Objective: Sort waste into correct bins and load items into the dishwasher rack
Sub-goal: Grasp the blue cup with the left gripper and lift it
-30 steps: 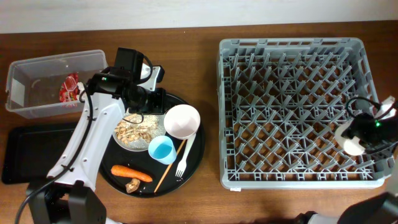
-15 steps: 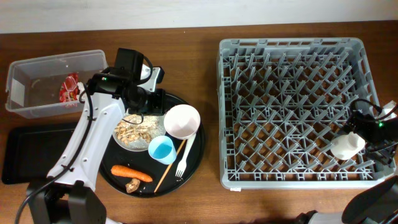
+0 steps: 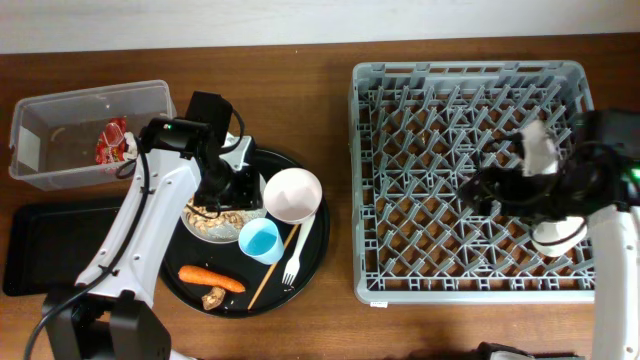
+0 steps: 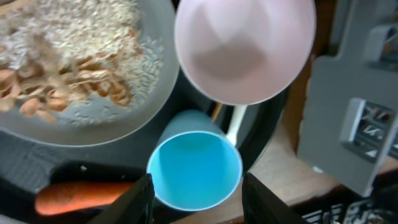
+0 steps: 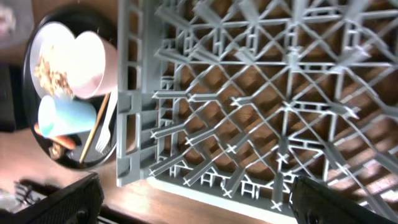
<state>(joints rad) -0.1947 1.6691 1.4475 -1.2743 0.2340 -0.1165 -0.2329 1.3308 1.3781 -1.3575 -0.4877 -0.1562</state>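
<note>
Right arm is mostly a blur over the dishwasher rack (image 3: pixel 430 120)

The cream cup (image 3: pixel 556 238) sits in the rack's bottom-right corner, half hidden under the arm. The right gripper (image 5: pixel 196 202) hangs spread and empty over the rack's middle. Left of the rack, the left gripper (image 4: pixel 198 199) hovers part open above the small blue cup (image 4: pixel 194 169).

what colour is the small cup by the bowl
Blue; the cup shows best in left wrist view.

The right arm (image 3: pixel 545 190) is blurred over the rack (image 3: pixel 420 150), half hiding the cream cup (image 3: pixel 556 238); the left wrist view's edge crops the plate (image 4: pixel 106 127).
</note>
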